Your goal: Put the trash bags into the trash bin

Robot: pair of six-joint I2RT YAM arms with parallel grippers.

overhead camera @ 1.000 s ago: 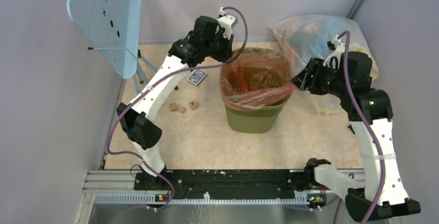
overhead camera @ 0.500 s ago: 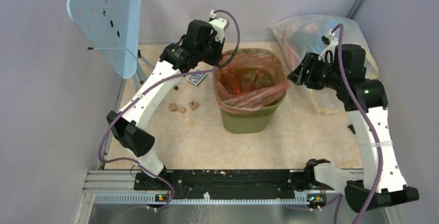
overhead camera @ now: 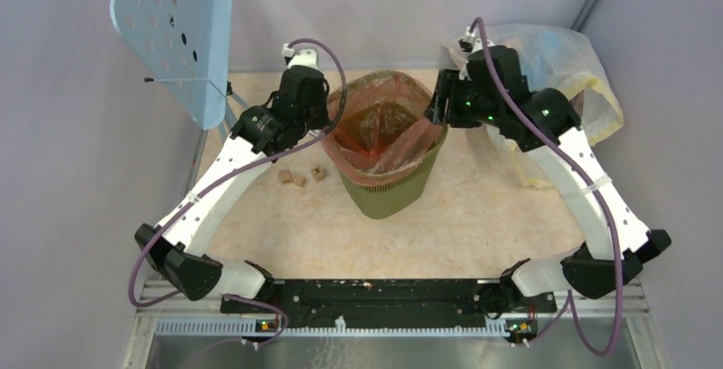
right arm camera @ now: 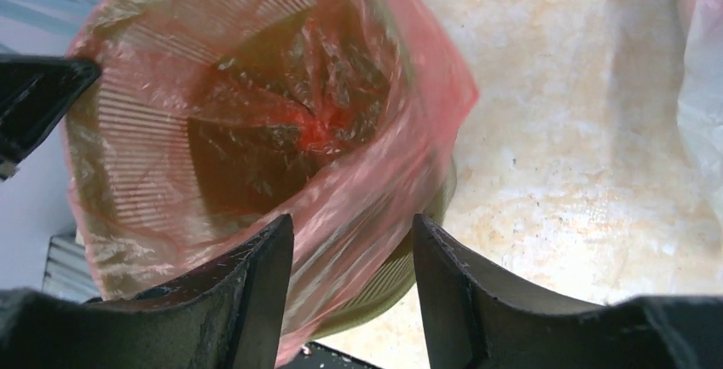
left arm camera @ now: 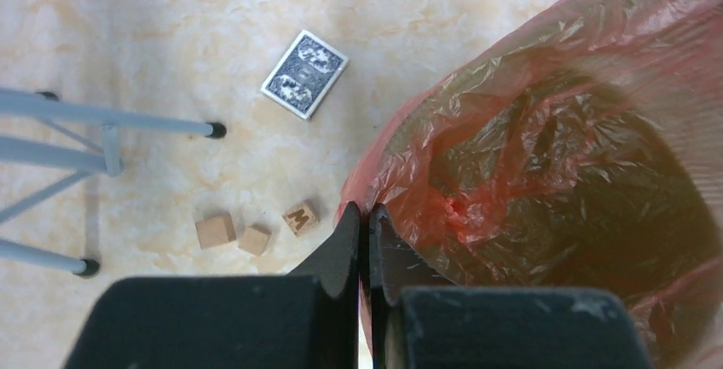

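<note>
Reaching far forward with both arms, elbows bent, wrists angled inward and down. Pressing the left hand (left arm camera: pixel 364 211) fingers together; holding the right hand (right arm camera: pixel 351 220) fingers spread apart.

Thin, crinkly, glossy red plastic — the trash bag (overhead camera: pixel 401 142); matt olive ribbed plastic — the trash bin (overhead camera: pixel 388 200).

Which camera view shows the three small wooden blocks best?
The left wrist view: the wooden blocks appear large, and the letter M on one is readable. The top external view shows them only as tiny shapes. The right wrist view misses them.
</note>
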